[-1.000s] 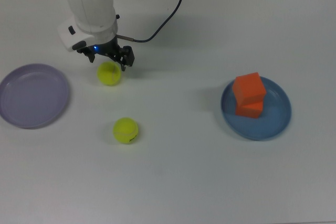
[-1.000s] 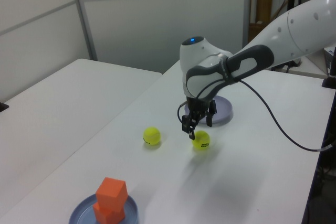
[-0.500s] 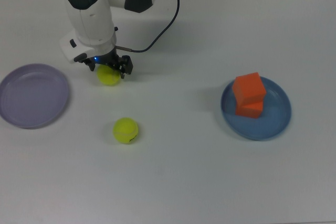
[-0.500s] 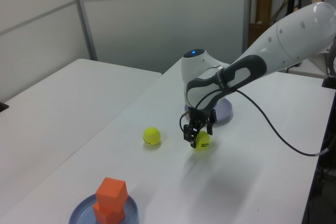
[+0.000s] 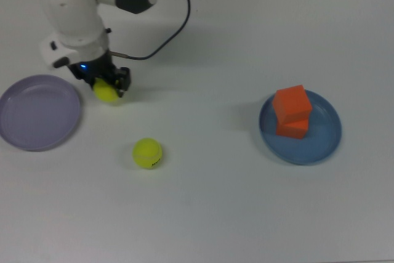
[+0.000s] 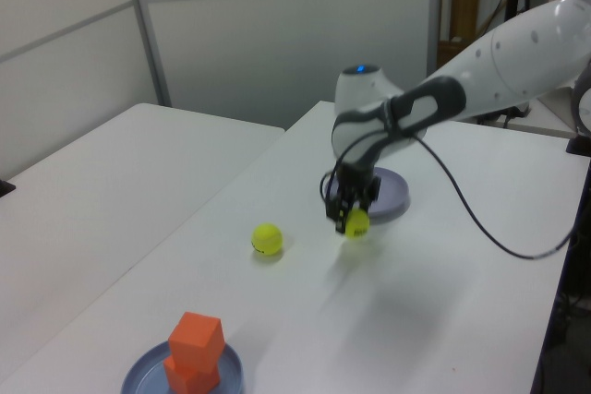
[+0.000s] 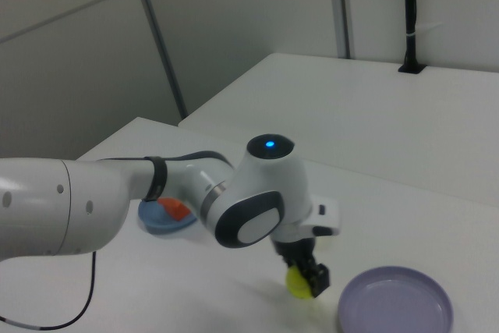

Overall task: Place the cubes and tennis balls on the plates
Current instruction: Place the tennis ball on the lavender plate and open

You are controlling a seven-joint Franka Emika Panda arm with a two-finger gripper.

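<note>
- The hand [image 5: 106,84] is clamped on one tennis ball [image 5: 104,92], with a finger on each side of it. In the left view the ball [image 6: 355,221] hangs above the worktop [image 5: 221,201], with a faint shadow below it.
- Half a second ago this ball was lower and farther from the lavender plate [image 5: 38,112]. Now it is lifted and sits just beside the plate's rim, on the top view's right of it. I judge that the carry is almost finished and only the last reach over the plate and the release remain.
- The second tennis ball [image 5: 148,153] lies free on the worktop, near the lavender plate, and is not yet done.
- Well apart from the lavender plate, the blue plate [image 5: 320,140] holds both orange cubes [image 5: 292,110], one stacked on the other, so that part looks finished.
- The right view shows the ball [image 7: 297,284] still outside the plate's edge; however, there the arm hides most of the blue plate and the free ball is not seen.
</note>
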